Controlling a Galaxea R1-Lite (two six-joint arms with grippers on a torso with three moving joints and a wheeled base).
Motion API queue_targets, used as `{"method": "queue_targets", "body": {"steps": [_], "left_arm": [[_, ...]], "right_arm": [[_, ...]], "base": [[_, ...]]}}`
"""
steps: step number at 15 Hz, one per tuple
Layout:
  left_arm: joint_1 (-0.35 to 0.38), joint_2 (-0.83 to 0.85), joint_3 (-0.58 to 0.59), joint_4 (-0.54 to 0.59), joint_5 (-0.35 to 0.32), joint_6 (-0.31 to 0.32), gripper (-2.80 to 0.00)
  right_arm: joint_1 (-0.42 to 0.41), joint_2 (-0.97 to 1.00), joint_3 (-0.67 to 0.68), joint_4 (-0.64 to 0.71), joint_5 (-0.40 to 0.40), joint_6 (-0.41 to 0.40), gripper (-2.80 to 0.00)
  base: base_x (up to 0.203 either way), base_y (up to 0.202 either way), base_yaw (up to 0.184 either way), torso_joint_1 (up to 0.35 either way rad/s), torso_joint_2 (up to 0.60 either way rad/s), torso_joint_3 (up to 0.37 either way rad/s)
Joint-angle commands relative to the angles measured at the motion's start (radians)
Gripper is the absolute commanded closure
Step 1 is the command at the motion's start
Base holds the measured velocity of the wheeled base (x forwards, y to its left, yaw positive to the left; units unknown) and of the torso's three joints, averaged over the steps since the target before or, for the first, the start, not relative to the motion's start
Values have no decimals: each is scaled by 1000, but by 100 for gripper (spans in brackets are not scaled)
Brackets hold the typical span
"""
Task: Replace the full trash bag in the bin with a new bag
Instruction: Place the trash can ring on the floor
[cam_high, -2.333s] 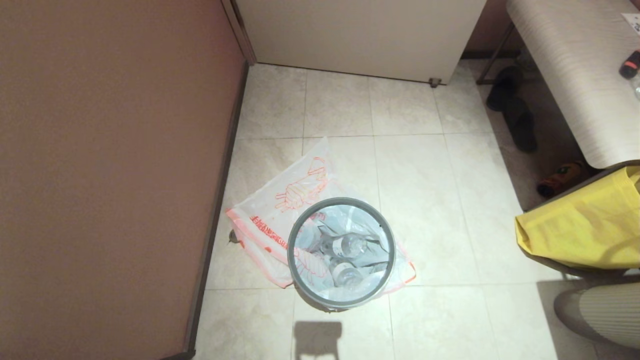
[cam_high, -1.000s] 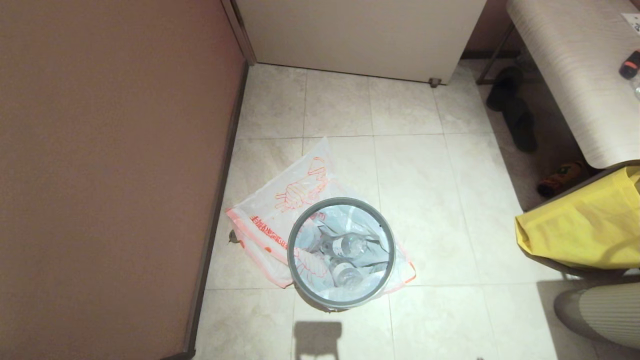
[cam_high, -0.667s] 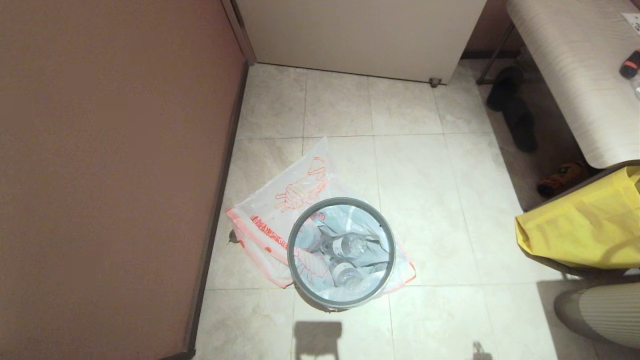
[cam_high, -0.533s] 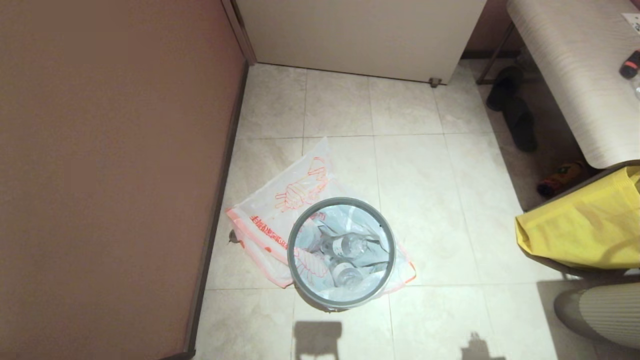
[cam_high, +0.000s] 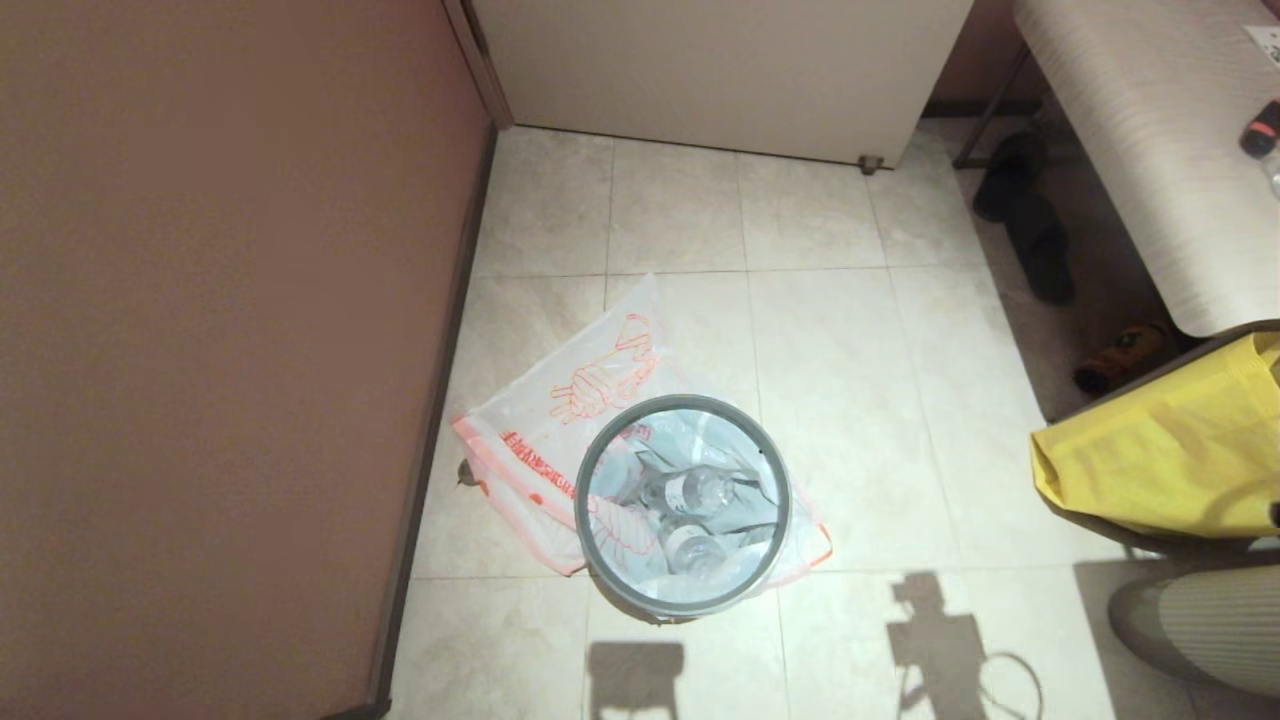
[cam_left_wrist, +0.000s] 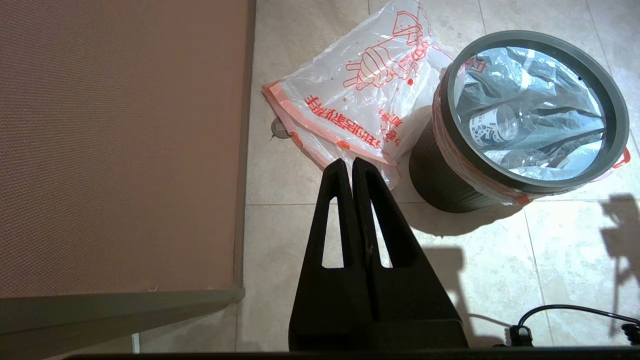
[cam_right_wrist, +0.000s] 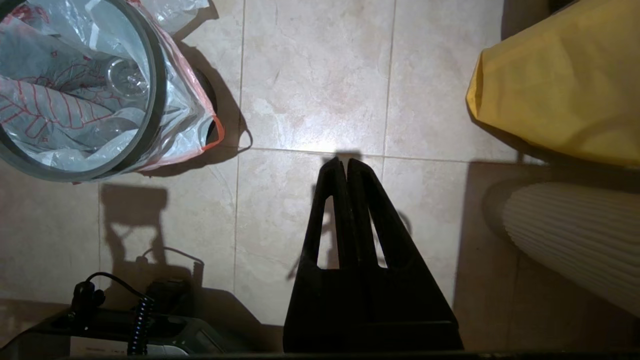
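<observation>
Right gripper closed, one bin, two bags

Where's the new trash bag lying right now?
In the head view the new bag lies flat on the floor tiles left of centre, between the brown wall panel and the bin, its near part tucked behind and partly under the bin.

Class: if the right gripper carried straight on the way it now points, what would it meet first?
Probably bare floor: the shut right gripper points between the bin and yellow bag, though depth is unclear.
</observation>
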Motion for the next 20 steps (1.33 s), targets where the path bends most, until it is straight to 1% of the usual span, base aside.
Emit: {"method": "queue_targets", "body": {"steps": [1,3,5,8,11,13,16,18,19,20], "left_arm": [[0,0,0,0,0,-2,0],[0,0,0,0,0,0,0],[1,0,0,0,0,-1,0],[0,0,0,0,0,-2,0],[0,0,0,0,0,-1,0],[0,0,0,0,0,-2,0],[0,0,0,0,0,-2,0],[0,0,0,0,0,0,0],[0,0,0,0,0,-2,0],[0,0,0,0,0,-2,0]], "right_arm": [[77,283,-28,-86,-51,24,0],[174,473,-72,-189,-150,65,0],[271,634,-165,-246,-239,91,0],[407,811,-308,-282,-311,108,0],[445,946,-404,-292,-339,133,0],[457,1009,-438,-290,-344,149,0],[477,1110,-480,-293,-353,153,0],[491,1164,-539,-295,-367,154,0],[517,1168,-564,-293,-372,155,-280],[540,1173,-577,-290,-377,154,-280]], "base": [[0,0,0,0,0,0],[0,0,0,0,0,0],[0,0,0,0,0,0],[0,0,0,0,0,0],[0,0,0,0,0,0],[0,0,0,0,0,0],[0,0,0,0,0,0],[0,0,0,0,0,0],[0,0,0,0,0,0],[0,0,0,0,0,0]]}}
